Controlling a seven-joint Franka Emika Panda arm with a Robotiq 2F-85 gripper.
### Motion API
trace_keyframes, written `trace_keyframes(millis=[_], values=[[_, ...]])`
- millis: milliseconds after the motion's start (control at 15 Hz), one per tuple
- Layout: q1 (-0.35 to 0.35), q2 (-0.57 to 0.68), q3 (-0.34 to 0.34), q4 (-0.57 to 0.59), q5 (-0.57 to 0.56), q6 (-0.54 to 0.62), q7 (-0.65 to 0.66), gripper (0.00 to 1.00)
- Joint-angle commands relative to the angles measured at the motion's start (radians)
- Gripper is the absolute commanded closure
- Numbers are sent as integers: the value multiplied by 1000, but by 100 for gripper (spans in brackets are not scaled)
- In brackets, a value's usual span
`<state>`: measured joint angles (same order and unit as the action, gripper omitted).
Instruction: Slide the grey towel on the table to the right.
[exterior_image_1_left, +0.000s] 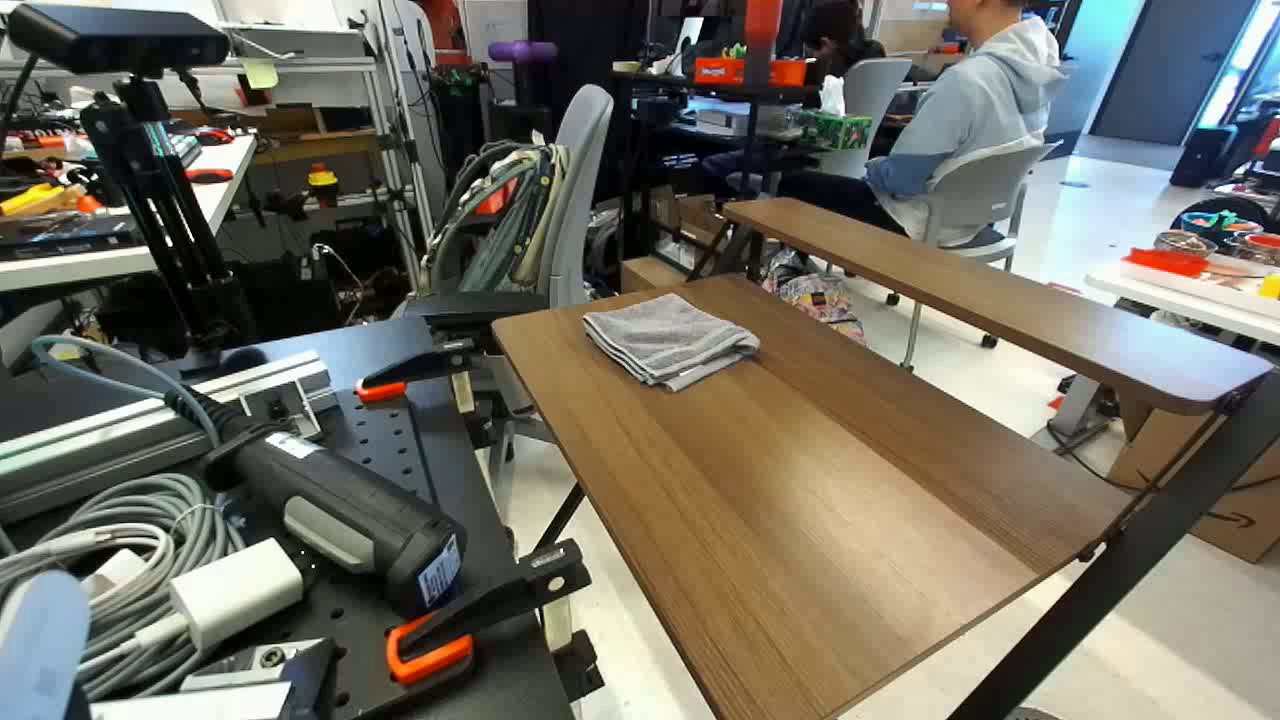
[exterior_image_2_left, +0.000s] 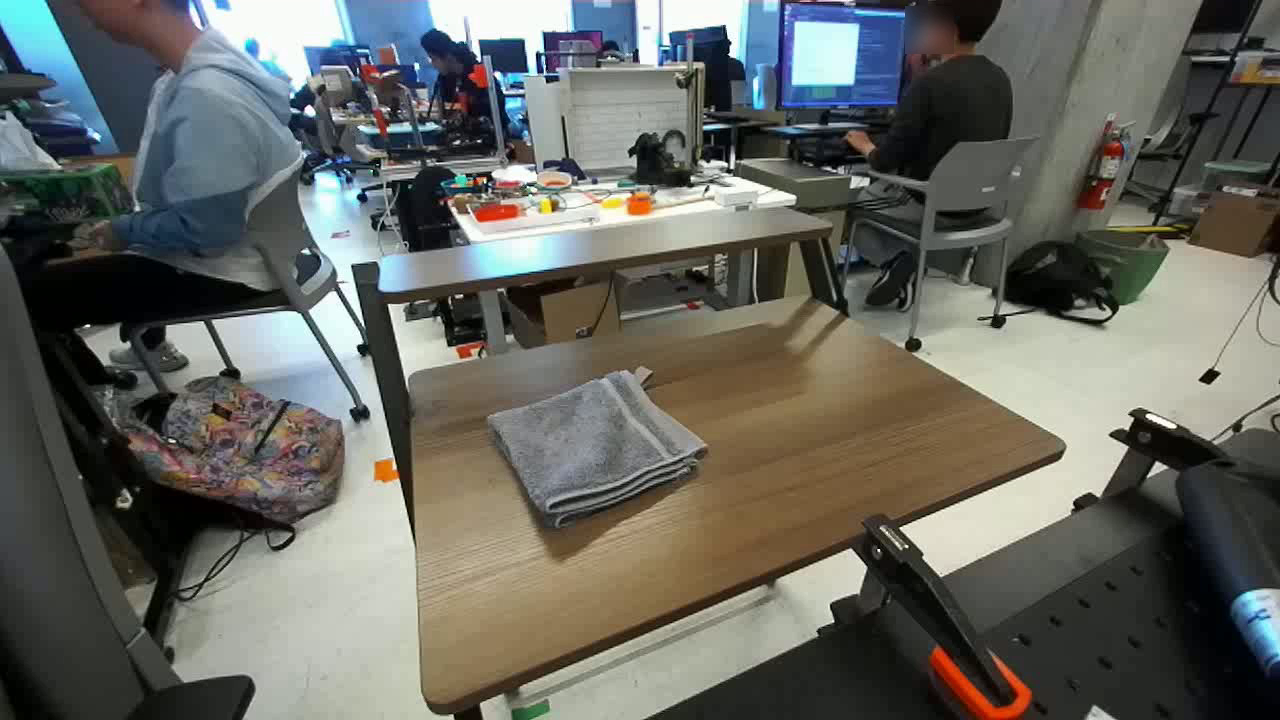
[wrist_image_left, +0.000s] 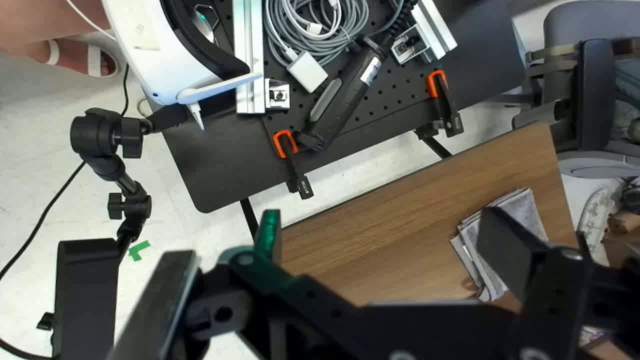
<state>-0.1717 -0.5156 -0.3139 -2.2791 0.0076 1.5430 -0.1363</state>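
Because the folded grey towel (exterior_image_2_left: 595, 440) looked soft and light, pinching all layers at its edge seemed best; the gripper (wrist_image_left: 337, 234) stood widely spread, empty.

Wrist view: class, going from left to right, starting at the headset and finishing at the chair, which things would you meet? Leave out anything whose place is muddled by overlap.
Headset → adapter → right-hand clamp → towel → chair
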Motion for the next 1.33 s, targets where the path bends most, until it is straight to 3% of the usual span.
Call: trace_keyframes(millis=[0,400,533,667,933,1267], values=[[-21,4,16,3,7,-2,-9,0],[-17,10,22,0,7,4,-5,0],[-3,22,41,-26,51,59,28,0],[12,44,84,-62,103,134,92,0],[67,119,200,-155,257,405,240,0],[181,356,344,-140,372,707,406,0]])
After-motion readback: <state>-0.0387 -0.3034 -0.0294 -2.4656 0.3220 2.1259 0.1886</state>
